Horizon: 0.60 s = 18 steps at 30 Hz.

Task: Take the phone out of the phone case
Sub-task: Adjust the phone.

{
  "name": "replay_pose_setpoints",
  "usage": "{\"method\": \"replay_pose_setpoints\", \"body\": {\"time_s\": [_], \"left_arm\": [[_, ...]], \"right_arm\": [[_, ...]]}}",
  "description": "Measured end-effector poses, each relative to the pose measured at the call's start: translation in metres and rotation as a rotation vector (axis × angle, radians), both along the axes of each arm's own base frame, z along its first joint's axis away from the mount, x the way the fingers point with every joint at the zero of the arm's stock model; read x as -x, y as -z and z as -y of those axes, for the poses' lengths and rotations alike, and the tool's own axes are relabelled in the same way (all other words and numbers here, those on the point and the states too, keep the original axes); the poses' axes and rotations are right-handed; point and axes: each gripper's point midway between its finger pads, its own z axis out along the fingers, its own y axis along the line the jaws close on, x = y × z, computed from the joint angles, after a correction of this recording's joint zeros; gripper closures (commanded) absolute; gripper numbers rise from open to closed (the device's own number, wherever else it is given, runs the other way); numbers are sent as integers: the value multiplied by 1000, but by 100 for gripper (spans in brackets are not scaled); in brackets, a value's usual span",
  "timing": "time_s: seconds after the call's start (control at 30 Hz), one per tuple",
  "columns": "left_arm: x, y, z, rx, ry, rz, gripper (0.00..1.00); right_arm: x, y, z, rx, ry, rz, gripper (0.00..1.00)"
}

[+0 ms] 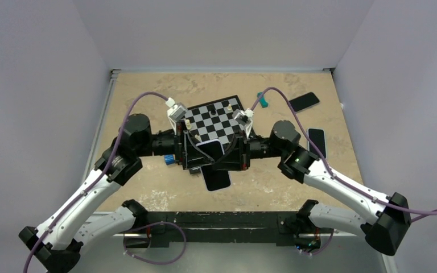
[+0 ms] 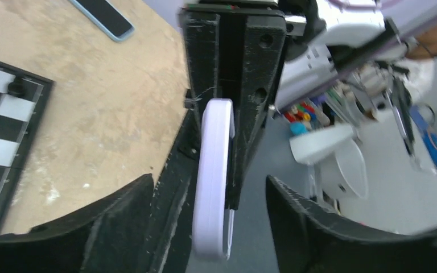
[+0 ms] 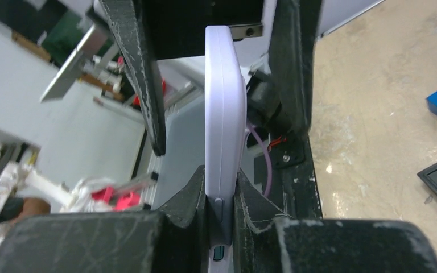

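The phone (image 1: 216, 175) sits in its lilac phone case (image 3: 225, 114), held in the air above the desk (image 1: 287, 185). The right jaws are pinched narrow on the case's end, gripping it. The left jaws stand wide on either side of the case, not gripping it.

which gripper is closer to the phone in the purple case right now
Right. The right gripper is shut on the cased phone. The left gripper is open, straddling the phone with a gap on each side.
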Motion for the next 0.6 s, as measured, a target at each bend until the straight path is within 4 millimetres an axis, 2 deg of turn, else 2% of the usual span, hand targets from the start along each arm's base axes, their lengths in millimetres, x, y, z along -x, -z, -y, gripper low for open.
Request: {"method": "replay_pose_setpoints", "body": {"time_s": [0.1,0.23,0.33,0.43,0.6], "left_arm": [[-10,-6,-11,24,-141,26,22],[-10,3,-18,102,-216,25,41],[-16,19,-9,138,-211,-42,48],[-22,26,2,157,-179,-103,58],[-21,16,10,200,-135,-109,99]], "right_arm": [[-14,-8,8,-44,147,-41,100],[-45,-31,28,-160,345,-87,100],[-62,-45,33,-222,419,-111,100],[-70,-43,30,-229,435,-133,100],[-75,-40,27,-236,444,-154,100]]}}
